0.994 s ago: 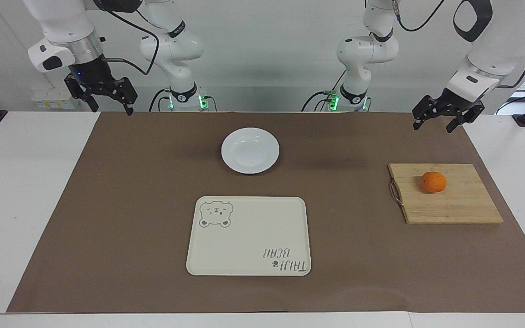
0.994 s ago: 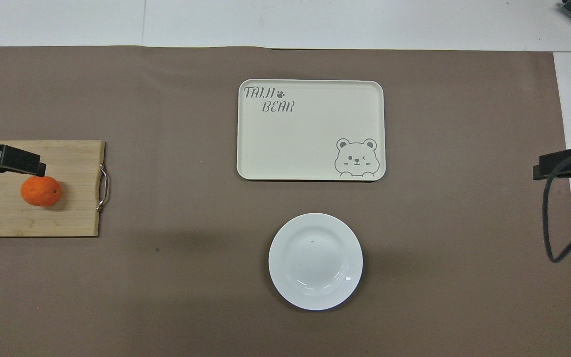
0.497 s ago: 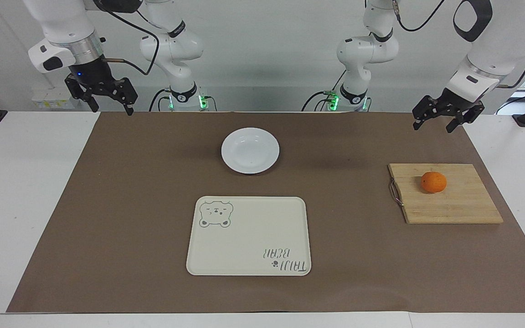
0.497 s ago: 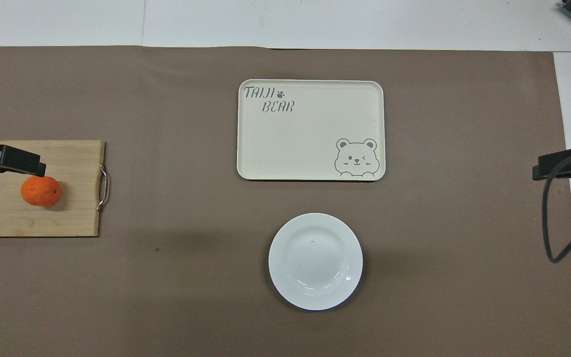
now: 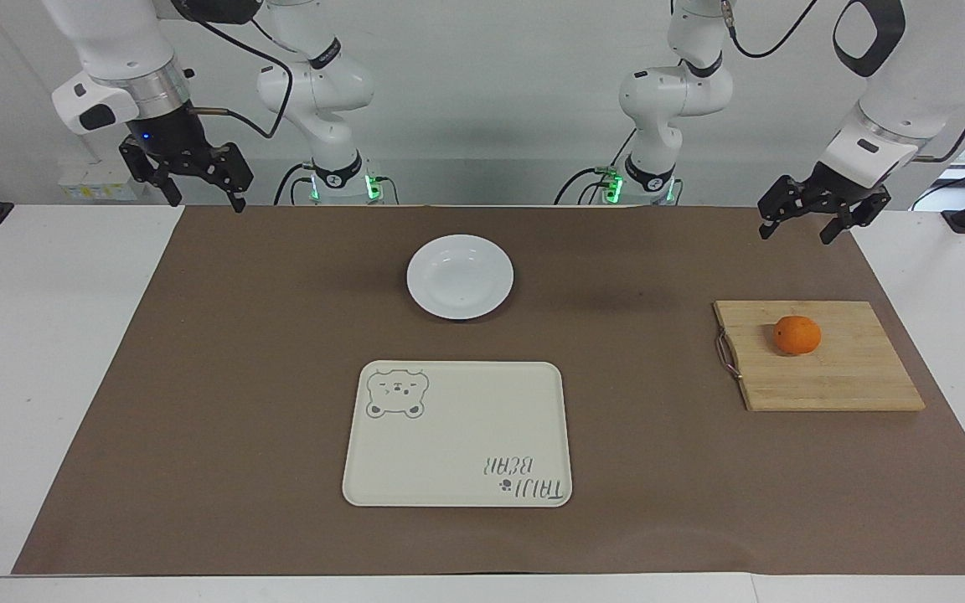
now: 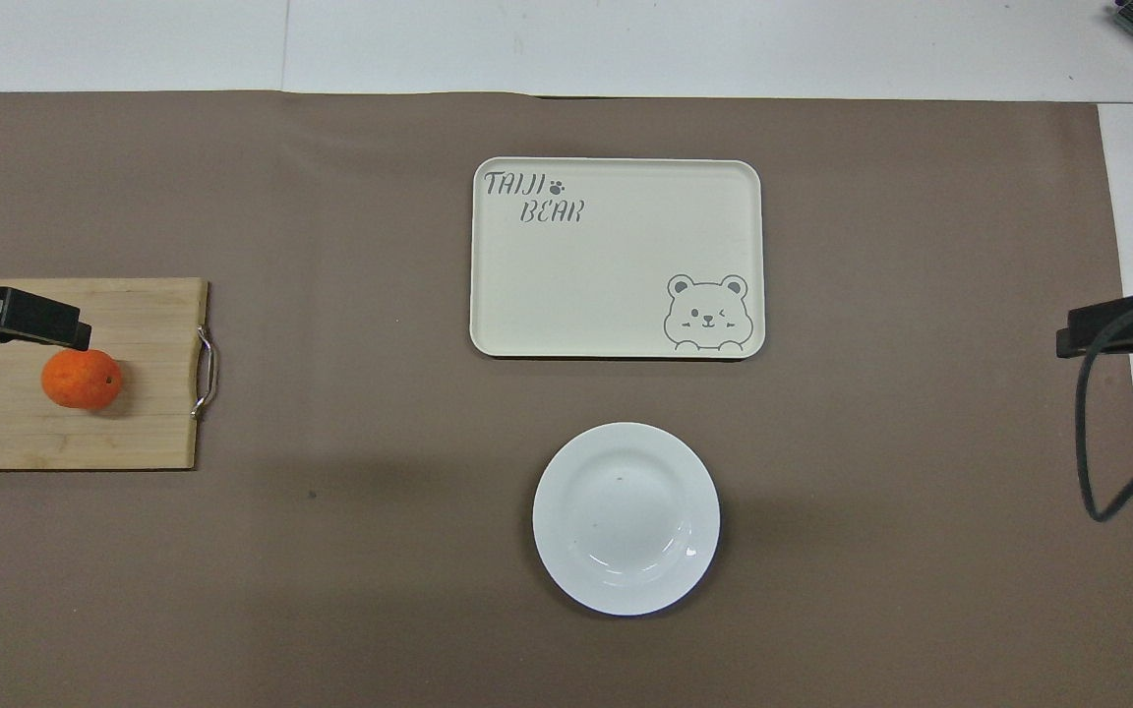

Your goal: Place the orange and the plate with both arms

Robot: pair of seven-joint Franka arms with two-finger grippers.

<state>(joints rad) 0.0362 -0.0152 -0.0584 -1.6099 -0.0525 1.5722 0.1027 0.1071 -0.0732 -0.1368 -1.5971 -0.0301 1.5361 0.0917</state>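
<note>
orange (image 5: 797, 335) on wooden board (image 5: 834, 381), brown mat (image 5: 239, 352)

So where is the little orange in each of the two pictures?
Facing view: the orange sits on the wooden cutting board, at the picture's right edge area, toward the left arm's end of the table.
Overhead view: the orange is at the picture's left, on the same board.
Shared landmark: the board's metal handle points toward the bear tray.
</note>
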